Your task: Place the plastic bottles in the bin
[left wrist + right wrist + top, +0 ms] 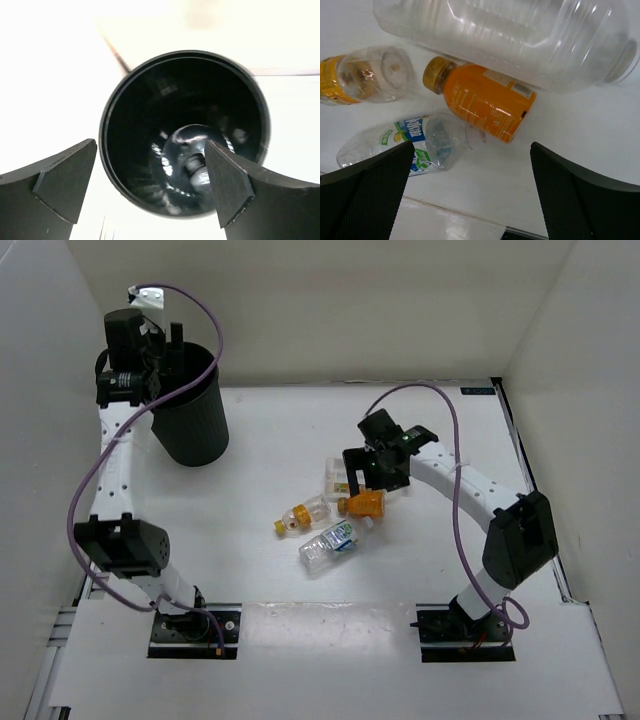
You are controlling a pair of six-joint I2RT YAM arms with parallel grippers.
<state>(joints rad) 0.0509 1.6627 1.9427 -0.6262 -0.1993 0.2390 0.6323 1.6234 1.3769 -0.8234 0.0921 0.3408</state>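
Note:
The black ribbed bin (192, 415) stands at the far left. My left gripper (163, 343) hangs open over its mouth. In the left wrist view the bin's round mouth sits mid-frame, and a blurred clear bottle (197, 167) lies at its bottom between the open left gripper (150, 175) fingers. Mid-table lie the large square bottle (338, 478), the orange bottle (364, 503), the yellow-capped bottle (300, 515) and the blue-green-labelled bottle (333, 543). My right gripper (376, 478) hovers open above them. Its view shows the square bottle (520, 35), orange bottle (485, 102), yellow-labelled bottle (365, 75) and blue-green-labelled bottle (405, 142) beyond the empty right gripper (470, 190).
White walls close the table in at the back and on both sides. The bin sits close to the left wall (40, 390). Purple cables (90, 470) loop along both arms. A seam (330, 602) crosses the table near the arm bases.

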